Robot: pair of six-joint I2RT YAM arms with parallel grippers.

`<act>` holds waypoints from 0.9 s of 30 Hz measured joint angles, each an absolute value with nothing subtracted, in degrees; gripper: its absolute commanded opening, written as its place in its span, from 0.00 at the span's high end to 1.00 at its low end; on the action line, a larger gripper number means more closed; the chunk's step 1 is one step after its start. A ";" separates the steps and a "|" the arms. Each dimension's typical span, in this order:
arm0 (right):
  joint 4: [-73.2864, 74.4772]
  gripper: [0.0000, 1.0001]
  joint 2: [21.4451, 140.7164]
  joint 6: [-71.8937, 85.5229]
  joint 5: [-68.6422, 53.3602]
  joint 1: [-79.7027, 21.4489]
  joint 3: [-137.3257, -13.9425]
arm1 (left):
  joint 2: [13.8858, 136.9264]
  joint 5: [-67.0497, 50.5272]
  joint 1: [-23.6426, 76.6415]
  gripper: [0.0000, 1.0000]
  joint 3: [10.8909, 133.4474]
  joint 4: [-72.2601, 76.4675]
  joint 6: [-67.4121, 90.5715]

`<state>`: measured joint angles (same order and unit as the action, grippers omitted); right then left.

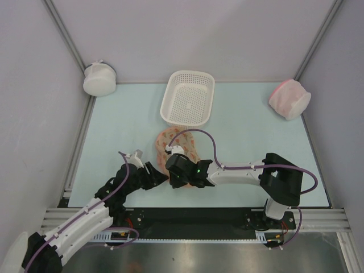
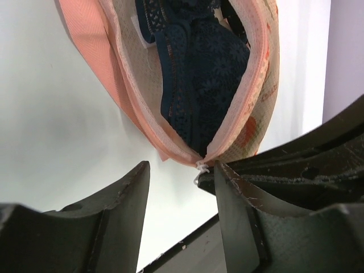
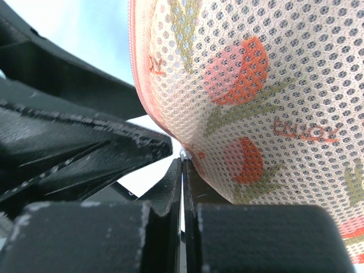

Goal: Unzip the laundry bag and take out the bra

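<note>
From above, both arms fold inward to the laundry bag (image 1: 166,142), flat just before the basket (image 1: 188,96). Left wrist: the left gripper (image 2: 182,187) gapes beneath the bag's unzipped mouth, the bra (image 2: 205,74) inside (navy lace). Right wrist: the right gripper (image 3: 182,166) is pinched tight on the bag's edge.

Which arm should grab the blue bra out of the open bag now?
Left. Its open left gripper faces the unzipped mouth of the laundry bag, where the bra shows. The right gripper is shut on the bag's end, holding it.

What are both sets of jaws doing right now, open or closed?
Left gripper: jaws open, holding nothing.
Right gripper: jaws closed on the edge of the laundry bag.
</note>
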<state>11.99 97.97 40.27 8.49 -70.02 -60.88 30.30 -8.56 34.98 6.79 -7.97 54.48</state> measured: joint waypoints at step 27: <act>11.81 1.00 97.97 40.51 8.51 -70.46 -60.75 | 40.66 -7.77 35.03 0.90 7.07 7.92 56.66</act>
